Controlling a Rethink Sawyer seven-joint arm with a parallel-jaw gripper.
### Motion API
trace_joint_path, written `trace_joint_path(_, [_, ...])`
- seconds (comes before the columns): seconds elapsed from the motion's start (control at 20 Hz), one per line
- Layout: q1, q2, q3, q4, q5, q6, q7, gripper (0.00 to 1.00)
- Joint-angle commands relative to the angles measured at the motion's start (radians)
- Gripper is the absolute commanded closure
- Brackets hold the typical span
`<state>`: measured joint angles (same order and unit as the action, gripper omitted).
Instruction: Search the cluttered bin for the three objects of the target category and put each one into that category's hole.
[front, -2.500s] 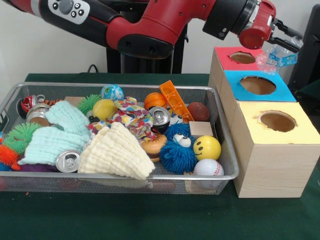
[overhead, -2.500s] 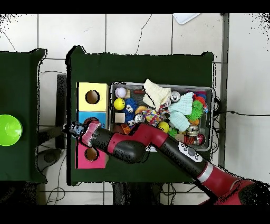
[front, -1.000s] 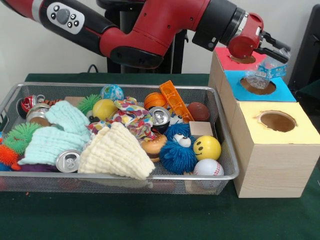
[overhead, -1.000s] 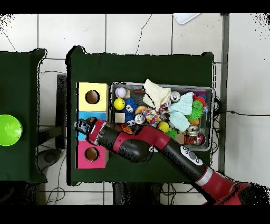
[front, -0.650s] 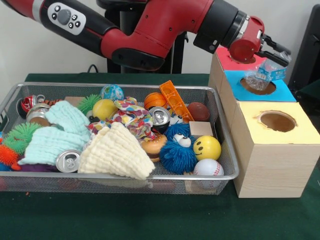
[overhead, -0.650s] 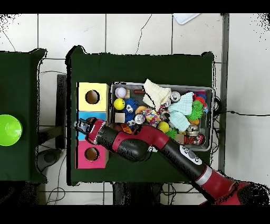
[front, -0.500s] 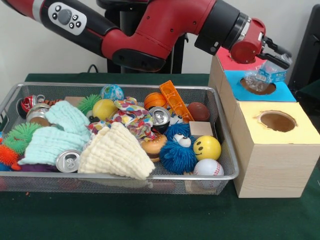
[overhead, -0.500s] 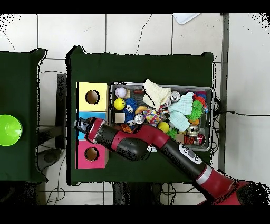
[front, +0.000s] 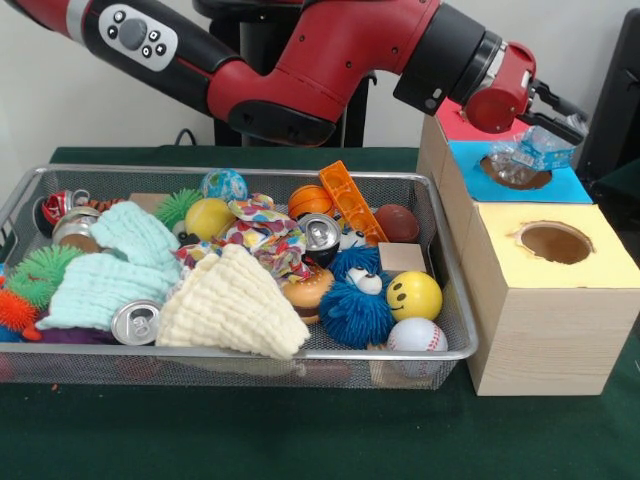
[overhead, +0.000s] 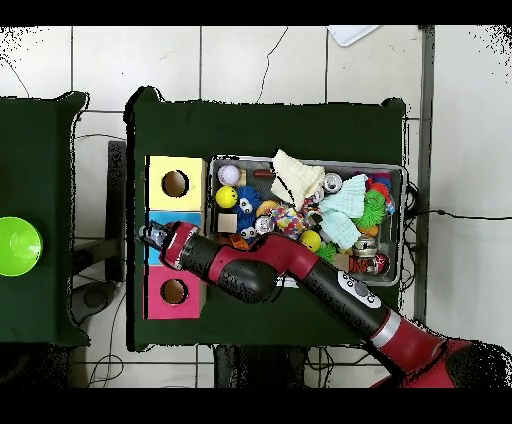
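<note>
The tool (front: 556, 108) hangs over the blue-topped box (front: 570, 186), its fingers still clamping the crushed water bottle (front: 527, 157), its long axis tilted, lower end already inside the blue hole (front: 515, 172); a straight drop should finish it.

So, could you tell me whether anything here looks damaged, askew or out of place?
The clear plastic bottle at the blue box's hole is crumpled and lies tilted across the opening, only partly in, still gripped by the end effector. The yellow box's hole has a ragged, torn-looking rim. The bin is messy but nothing has spilled out.
</note>
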<state>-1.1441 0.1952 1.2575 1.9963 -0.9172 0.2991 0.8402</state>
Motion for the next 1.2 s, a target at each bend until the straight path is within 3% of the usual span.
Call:
trace_joint_path(0.05, [-0.006, 0.045, -0.1, -0.174, -0.089, 0.028, -0.196, 1.0])
trace_joint_path(0.65, [-0.043, 0.115, -0.072, -0.169, -0.099, 0.039, -0.307, 1.0])
trace_joint_path(1.2, [-0.052, 0.131, -0.058, -0.163, -0.105, 0.038, -0.31, 1.0])
